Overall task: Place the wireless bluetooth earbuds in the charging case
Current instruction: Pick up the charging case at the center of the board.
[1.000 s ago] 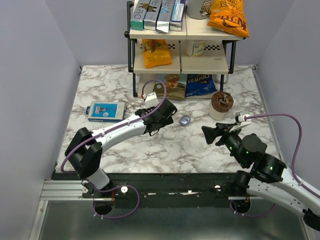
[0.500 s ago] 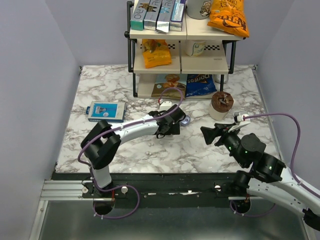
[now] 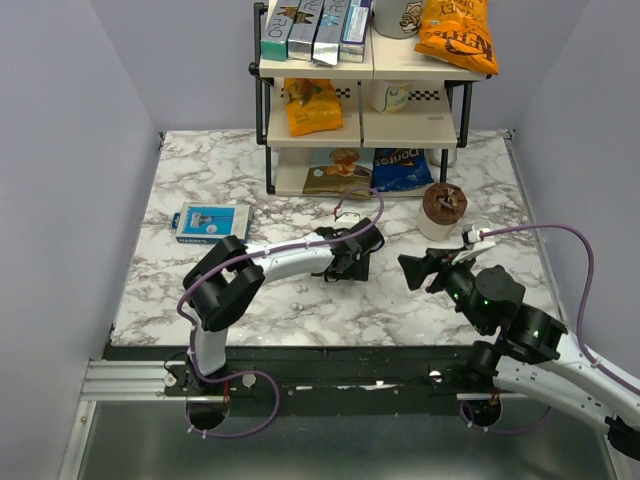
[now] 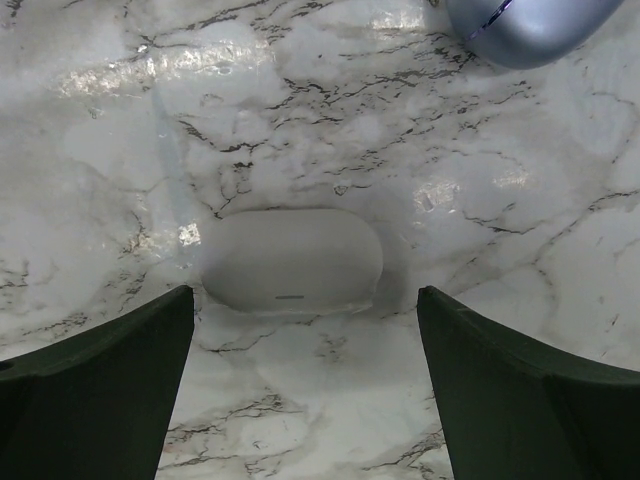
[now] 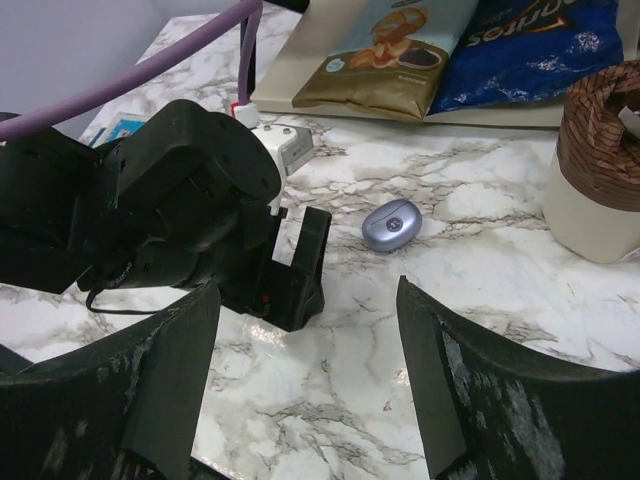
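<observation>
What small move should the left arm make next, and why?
Probably slide the open left gripper toward the closed charging case at the upper right of its camera's view. It straddles a white oval object instead, and the earbuds are visible on the table to its left.

Lavender-blue charging case [image 5: 390, 224], white oval pebble [image 4: 292, 260], grey-veined white marble table [image 3: 400, 310], dark left fingers [image 4: 90, 390]

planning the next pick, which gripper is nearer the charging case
Left. The left gripper is open just short of the charging case; the right gripper faces it from farther off.
</observation>
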